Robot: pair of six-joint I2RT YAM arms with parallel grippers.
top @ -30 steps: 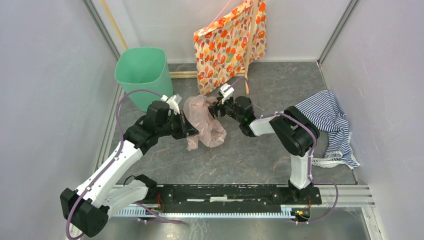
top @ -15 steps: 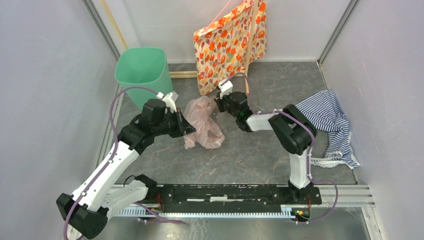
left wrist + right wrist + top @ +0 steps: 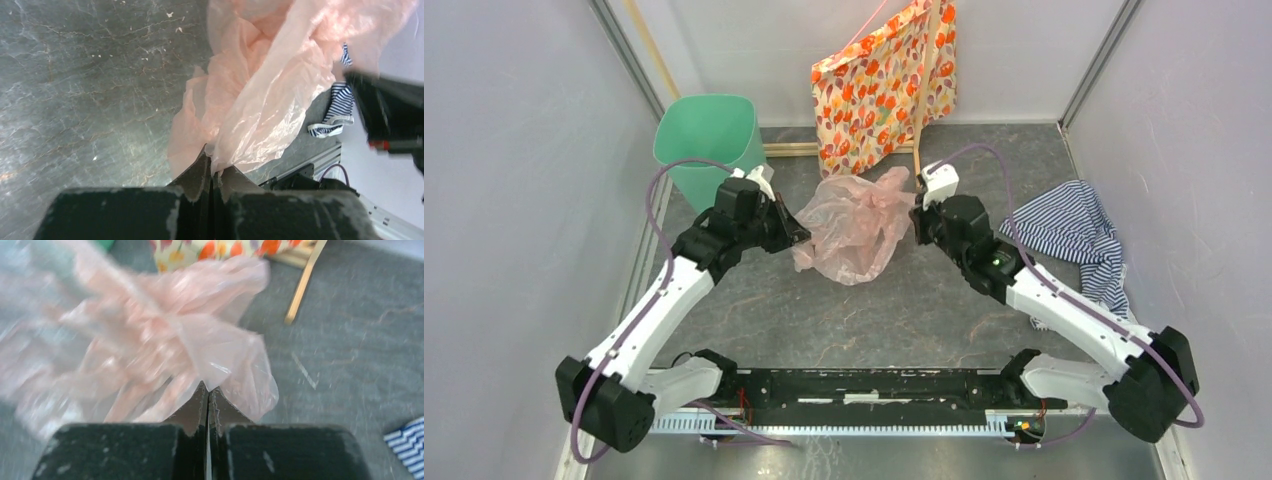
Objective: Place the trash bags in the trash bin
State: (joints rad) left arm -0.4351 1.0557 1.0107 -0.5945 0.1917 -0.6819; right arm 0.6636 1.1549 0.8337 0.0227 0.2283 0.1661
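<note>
A thin pink translucent trash bag (image 3: 856,224) is stretched between my two grippers above the grey floor. My left gripper (image 3: 801,236) is shut on its left edge; the film runs out of the closed tips (image 3: 214,167) in the left wrist view. On the bag's right edge my right gripper (image 3: 918,222) is shut, the plastic (image 3: 165,360) bunching at its tips (image 3: 207,388). The mint-green trash bin (image 3: 708,148) stands at the back left, just behind the left gripper.
An orange floral-patterned bag (image 3: 886,88) leans on a wooden stick (image 3: 920,110) at the back wall. A blue-striped cloth (image 3: 1076,235) lies at the right wall. A wooden strip (image 3: 792,149) runs along the back edge.
My right gripper shut on the bag's right edge and pulled right, spreading the bag. The right arm swung outward. The left gripper kept its grip and shifted slightly back.
</note>
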